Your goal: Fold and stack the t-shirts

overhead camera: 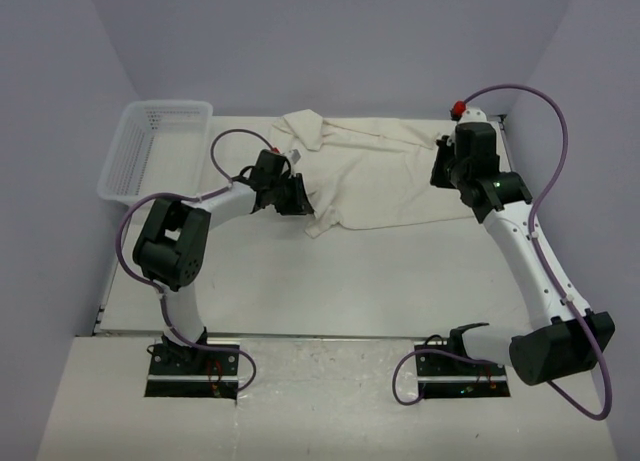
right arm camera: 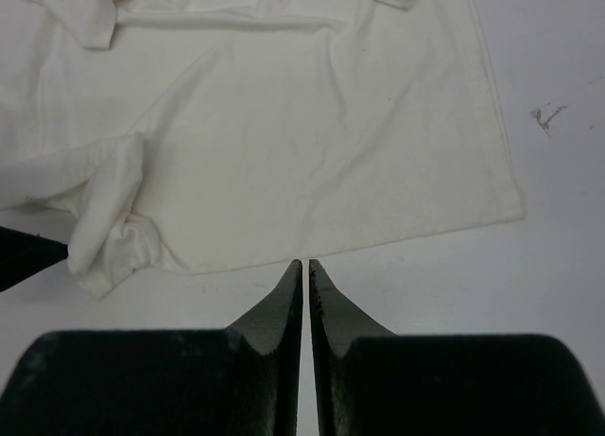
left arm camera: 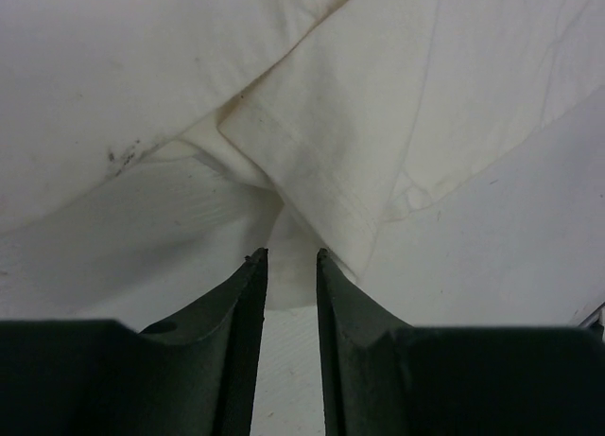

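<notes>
At the far left corner of the surface [overhead camera: 300, 281] we see a white mesh basket [overhead camera: 155, 151], sitting partly over the left edge. To its right, the left gripper [overhead camera: 303, 203] reaches in low toward the left end of the t-shirt [overhead camera: 390, 176]. In the left wrist view its fingers [left arm camera: 253, 294] stand a narrow gap apart, and a folded edge of cream cloth lies just at their tips. We see nothing clamped between them. The t-shirt lies spread and wrinkled along the far edge, from about the middle of the surface toward the far right corner. It is bunched at its far left end, and a doubled-over flap points toward the near edge beside the left gripper. In the right wrist view a rumpled sleeve lies on the body of the shirt, and the straight hem runs across just ahead of the right gripper [right arm camera: 304, 264]. That gripper's fingers are pressed together and hold nothing; they sit just off the hem over bare surface. A small dark scuff [right arm camera: 546, 116] marks the surface right of the shirt.
</notes>
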Controlling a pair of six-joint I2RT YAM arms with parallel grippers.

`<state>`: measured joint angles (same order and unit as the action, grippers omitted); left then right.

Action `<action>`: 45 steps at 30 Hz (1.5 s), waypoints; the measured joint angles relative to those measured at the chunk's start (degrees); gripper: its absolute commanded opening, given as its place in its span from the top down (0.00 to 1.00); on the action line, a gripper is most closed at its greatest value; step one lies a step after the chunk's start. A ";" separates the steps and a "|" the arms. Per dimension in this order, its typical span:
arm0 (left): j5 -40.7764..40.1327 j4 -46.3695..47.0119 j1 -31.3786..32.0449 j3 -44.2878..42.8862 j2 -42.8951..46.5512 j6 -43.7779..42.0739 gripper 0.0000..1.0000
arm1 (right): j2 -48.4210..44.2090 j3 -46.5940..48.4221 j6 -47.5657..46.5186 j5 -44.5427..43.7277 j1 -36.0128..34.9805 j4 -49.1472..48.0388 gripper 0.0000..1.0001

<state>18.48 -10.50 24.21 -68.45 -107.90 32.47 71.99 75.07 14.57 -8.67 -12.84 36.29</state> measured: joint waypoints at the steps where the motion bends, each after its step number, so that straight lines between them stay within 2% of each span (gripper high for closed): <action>1: 0.22 0.26 0.11 0.00 0.00 0.04 0.72 | 0.00 -0.17 0.00 -0.02 0.00 0.00 0.94; 8: 2.08 1.57 1.36 -0.15 -0.68 0.94 0.72 | -0.07 -0.52 0.02 -0.70 0.00 0.04 0.94; 16: 3.58 2.21 3.32 -3.28 -6.23 1.46 0.73 | -1.16 -0.52 0.00 -0.83 0.00 0.09 0.94; 28: 4.02 2.05 11.47 -12.96 -10.67 1.14 0.71 | -1.38 -0.52 0.00 -0.85 0.00 0.09 0.94; 34: 4.00 0.11 14.14 -22.69 -16.48 -0.37 0.71 | -1.36 -0.52 0.00 -0.85 0.00 0.11 0.94; 37: 2.86 -2.12 14.45 -25.62 -18.64 -1.75 0.71 | -1.36 -0.52 -0.02 -1.09 0.00 0.15 0.94; 40: -0.28 -4.24 14.43 -25.49 -18.27 -2.95 0.66 | -1.36 -0.52 -0.02 -1.36 0.00 0.17 0.94; 45: -7.32 -6.69 14.43 -21.29 -12.98 -4.33 0.60 | -1.36 -0.52 0.00 -1.44 0.00 0.17 0.94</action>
<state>11.16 -17.19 38.63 -89.73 -120.88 28.14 70.63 74.54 14.57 -10.11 -12.84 36.47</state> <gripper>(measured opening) 0.374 0.059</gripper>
